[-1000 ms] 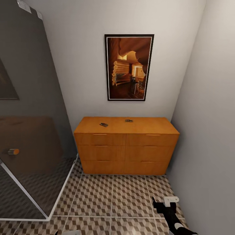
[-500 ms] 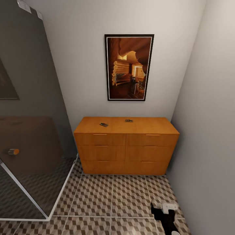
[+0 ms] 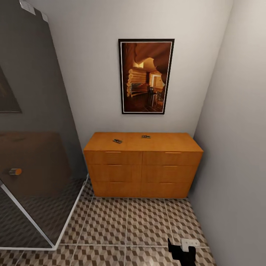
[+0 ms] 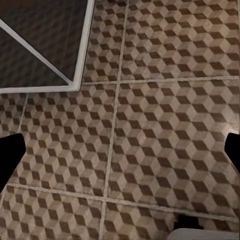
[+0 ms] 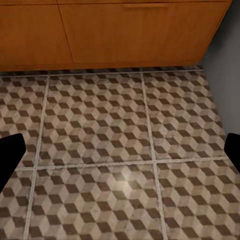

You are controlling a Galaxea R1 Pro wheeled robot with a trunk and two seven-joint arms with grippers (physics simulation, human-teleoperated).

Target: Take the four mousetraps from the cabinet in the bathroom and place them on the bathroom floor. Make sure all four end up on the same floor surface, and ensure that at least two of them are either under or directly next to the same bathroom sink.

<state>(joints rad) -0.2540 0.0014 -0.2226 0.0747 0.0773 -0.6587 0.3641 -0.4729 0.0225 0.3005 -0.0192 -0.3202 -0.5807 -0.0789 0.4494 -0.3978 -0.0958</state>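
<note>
Mousetraps, two of them, lie well apart on the cabinet (image 3: 143,162) top: one (image 3: 117,141) toward the left, one (image 3: 146,136) near the back, both too small to make out in detail. The right gripper (image 3: 181,248), cut off at the frame's bottom edge, has sunk lower than a second ago; its fingers (image 5: 11,152) stand spread wide over the bathroom floor (image 3: 125,225). The left gripper (image 4: 120,150) likewise gapes, holding nothing.

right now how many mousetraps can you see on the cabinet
2. One mousetrap lies on the cabinet top left of the middle; the other mousetrap lies near the middle, closer to the wall. The rest of the four may be hidden inside the drawers or elsewhere.
</note>
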